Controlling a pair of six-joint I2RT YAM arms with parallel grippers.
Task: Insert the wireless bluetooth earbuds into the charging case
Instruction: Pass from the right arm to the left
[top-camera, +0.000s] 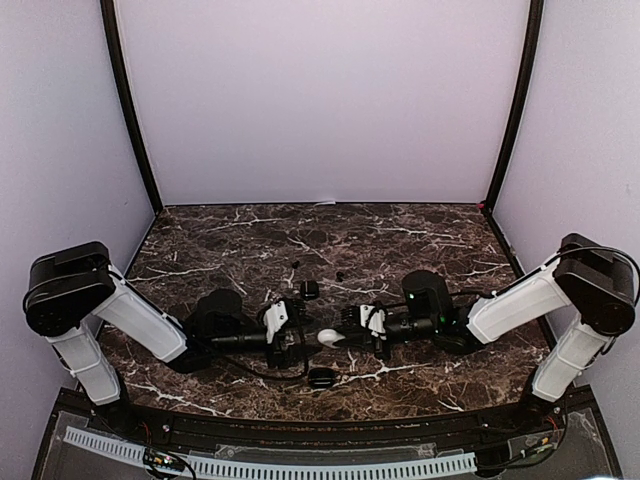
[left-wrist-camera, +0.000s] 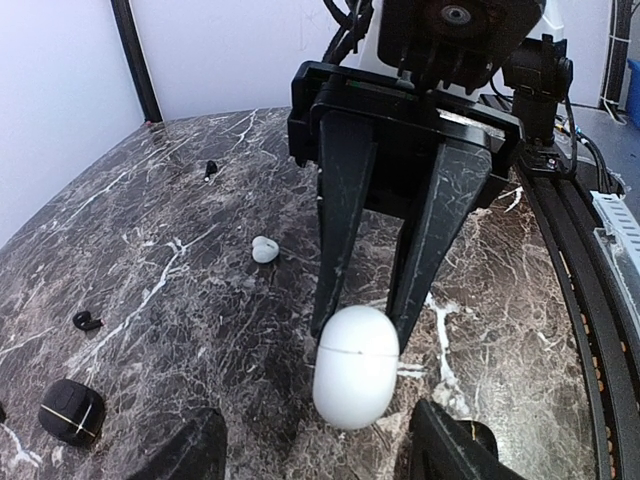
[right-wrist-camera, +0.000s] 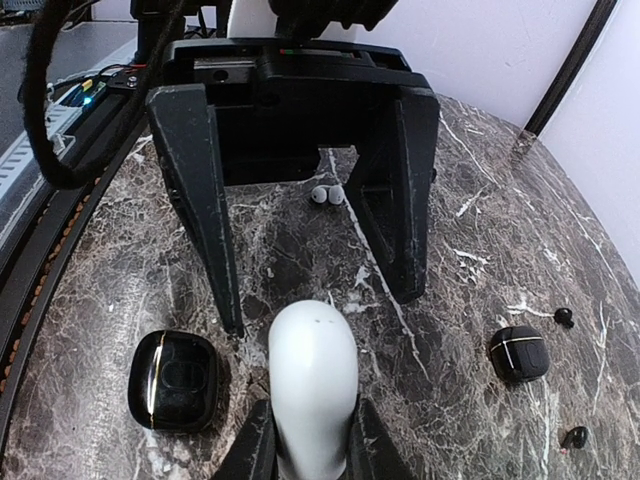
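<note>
Currently clamping white charging case (right-wrist-camera: 313, 385) in right gripper (right-wrist-camera: 312, 440)

Top external: gripping the case by one end, right gripper clenched on it over marble table (top-camera: 420, 240). Released and empty on left gripper (top-camera: 298, 342), just beside the case's other end. Small black case (top-camera: 309, 290) behind the case, glossy black case (top-camera: 321, 377) in front of it, both apart.
Left wrist: pinched between right fingertips (left-wrist-camera: 332, 300) at the case's far end. White earbud (left-wrist-camera: 265, 249) on the marble beyond the case, apart; black earbuds (left-wrist-camera: 87, 321) farther off.
Right wrist: pale buds (right-wrist-camera: 327, 194) beyond the case, between left gripper's spread fingers; count unclear.
</note>
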